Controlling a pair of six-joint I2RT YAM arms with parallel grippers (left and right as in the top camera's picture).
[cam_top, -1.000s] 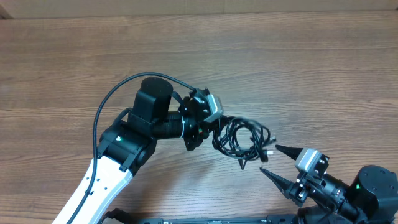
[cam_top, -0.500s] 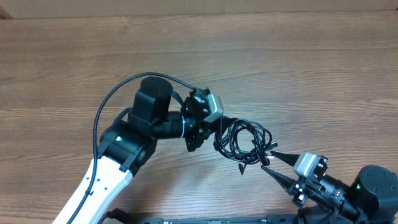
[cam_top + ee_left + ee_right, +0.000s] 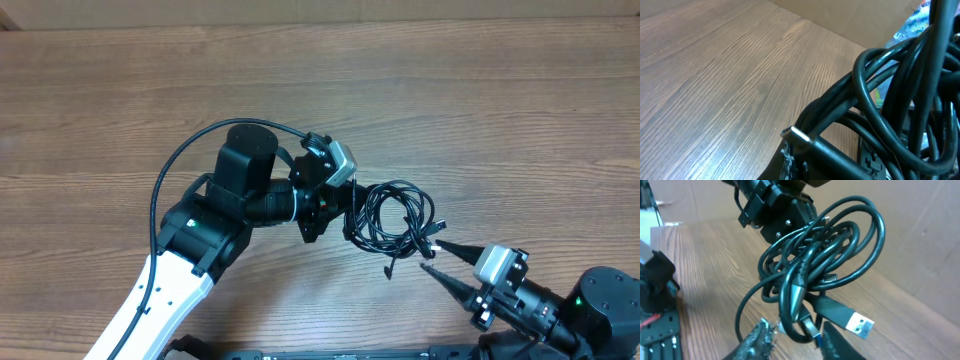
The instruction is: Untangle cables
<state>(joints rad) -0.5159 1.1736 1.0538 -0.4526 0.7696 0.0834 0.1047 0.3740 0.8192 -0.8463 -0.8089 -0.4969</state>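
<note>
Toward the arm-side edge of the counter (image 3: pixel 500 110), a bit right of the middle, there's the cable bundle (image 3: pixel 395 218). It's a messy knot of thin black cords w/ several loops. Left hand (image 3: pixel 340 205) is clamped together on the bundle's left side. From the right wrist cam the whole wad hangs off it above the wood, not lying flat. Right hand (image 3: pixel 433 256) sits just at the bundle's lower right corner, fingers (image 3: pixel 760 339) apart, w/ the lowest loop dropping btwn them. Can't tell if either finger actually touches it tbh. A silver USB plug (image 3: pixel 852 321) w/ a blue insert sticks out just above the other finger. Left wrist cam is mostly cords up close, plus one silver-tipped connector (image 3: pixel 796 137).
</note>
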